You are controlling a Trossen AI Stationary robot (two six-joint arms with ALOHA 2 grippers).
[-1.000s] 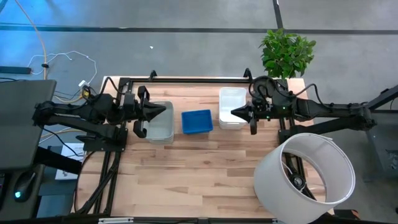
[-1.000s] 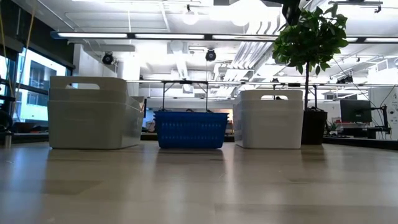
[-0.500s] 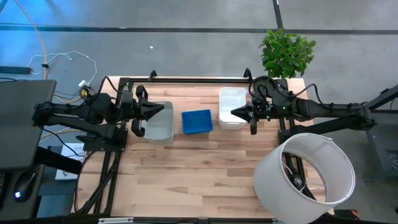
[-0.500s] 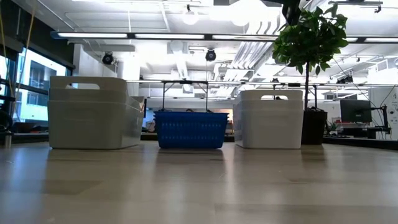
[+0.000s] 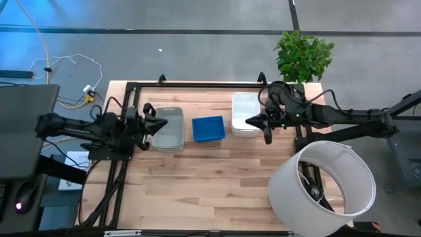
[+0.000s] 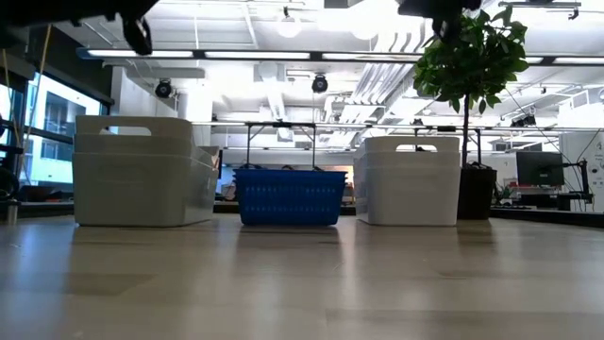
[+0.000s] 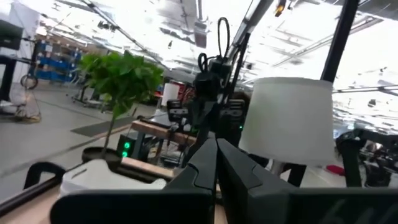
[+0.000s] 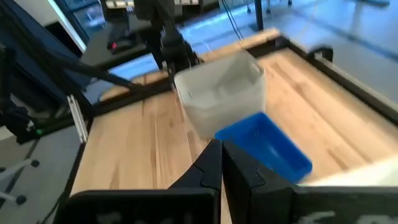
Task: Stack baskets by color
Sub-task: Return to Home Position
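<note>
Three stacks of baskets stand in a row at the table's far side. The translucent grey ones [image 5: 171, 130] [image 6: 142, 171] [image 8: 221, 93] are on the left. The blue one [image 5: 208, 128] [image 6: 288, 195] [image 8: 264, 149] is in the middle. The white ones [image 5: 245, 113] [image 6: 408, 179] [image 7: 109, 177] are on the right. All rest on their bottoms. My left gripper [image 5: 164, 122] [image 7: 216, 155] is shut and empty, high over the grey stack's left rim. My right gripper [image 5: 248, 120] [image 8: 222, 152] is shut and empty, high over the white stack.
A large white cylinder [image 5: 322, 187] [image 7: 286, 118] stands at the table's near right corner. A potted plant [image 5: 304, 56] [image 6: 469, 57] stands beyond the far right corner. A black frame [image 5: 197, 84] runs along the far edge. Bare wood [image 5: 204, 184] lies in front of the baskets.
My left gripper has sunk and drawn back toward the table's left edge, and its fingertips have tipped upward. It has stayed shut and now shows at the top of the low view. The baskets have not moved.
</note>
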